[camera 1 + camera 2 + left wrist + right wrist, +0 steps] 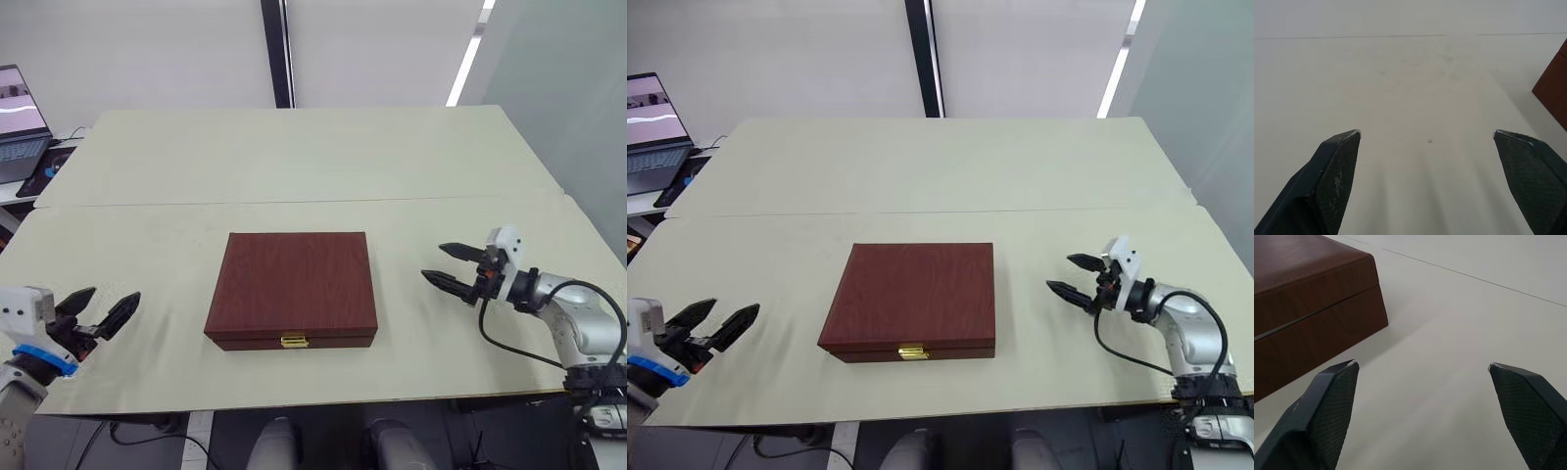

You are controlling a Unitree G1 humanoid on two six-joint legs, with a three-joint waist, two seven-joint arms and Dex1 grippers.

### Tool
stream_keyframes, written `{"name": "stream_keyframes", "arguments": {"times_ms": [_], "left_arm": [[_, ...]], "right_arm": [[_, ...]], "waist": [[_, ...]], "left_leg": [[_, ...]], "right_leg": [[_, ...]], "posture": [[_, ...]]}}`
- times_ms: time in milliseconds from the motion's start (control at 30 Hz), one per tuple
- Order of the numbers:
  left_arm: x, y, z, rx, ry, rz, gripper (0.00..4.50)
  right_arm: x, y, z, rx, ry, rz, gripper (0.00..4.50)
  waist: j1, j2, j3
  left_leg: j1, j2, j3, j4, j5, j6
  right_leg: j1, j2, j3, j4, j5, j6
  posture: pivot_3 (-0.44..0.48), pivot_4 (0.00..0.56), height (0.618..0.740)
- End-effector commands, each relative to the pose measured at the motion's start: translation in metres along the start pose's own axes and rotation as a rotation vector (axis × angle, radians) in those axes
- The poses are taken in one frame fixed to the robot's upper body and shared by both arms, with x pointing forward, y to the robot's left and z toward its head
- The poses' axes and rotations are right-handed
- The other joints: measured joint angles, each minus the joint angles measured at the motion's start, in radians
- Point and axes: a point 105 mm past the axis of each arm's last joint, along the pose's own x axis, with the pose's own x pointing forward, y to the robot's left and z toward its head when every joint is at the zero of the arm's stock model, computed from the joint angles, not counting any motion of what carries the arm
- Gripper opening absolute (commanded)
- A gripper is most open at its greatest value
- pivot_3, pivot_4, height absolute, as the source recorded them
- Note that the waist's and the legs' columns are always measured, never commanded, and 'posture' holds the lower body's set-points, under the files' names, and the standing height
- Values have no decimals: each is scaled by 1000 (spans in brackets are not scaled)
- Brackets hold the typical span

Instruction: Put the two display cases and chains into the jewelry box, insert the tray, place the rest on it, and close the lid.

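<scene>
Left eye view: laptop [22,122]; shut jewelry box [292,290].

The box [294,287] is reddish-brown with a fine wood-grain pattern, darker along its front wall, and carries a small gold clasp [294,341]. Its lid [297,280] shows the same reddish-brown grain. The counter [294,166] is pale cream, plain, crossed by a thin dark seam. The left pincer [100,311] has black fingers [1334,178] with a fine cross-hatched texture, a white housing and a blue band behind. The right pincer [453,266] is black too, on a white and grey wrist. Beyond the left pincer, a laptop [20,122] shows a pink-white screen.
</scene>
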Motion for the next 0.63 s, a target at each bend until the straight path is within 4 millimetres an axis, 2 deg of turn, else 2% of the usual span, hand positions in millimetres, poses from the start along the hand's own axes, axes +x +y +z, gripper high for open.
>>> {"name": "stream_keyframes", "arguments": {"times_ms": [33,133,300,633], "left_arm": [[1,9,4,36,-5,-9,4500],[-1,10,0,62,21,-19,4500],[-3,17,5,124,36,22,4500],[-5,6,10,84,56,-5,4500]], "right_arm": [[-13,-8,5,-41,0,-49,4489],[-20,-12,1,-42,30,-63,4489],[-28,-16,-9,-41,80,-64,4489],[-30,-21,-16,-32,85,-80,4489]], "waist": [[0,0,0],[-3,0,0],[1,0,0],[0,0,0]], "left_leg": [[0,0,0,0,0,0],[0,0,0,0,0,0],[0,0,-1,0,0,0],[0,0,-1,0,0,0]], "right_leg": [[0,0,0,0,0,0],[0,0,0,0,0,0],[0,0,0,0,0,0],[0,0,0,0,0,0]], "posture": [[0,150,740],[0,150,740],[0,150,740],[0,150,740]]}}
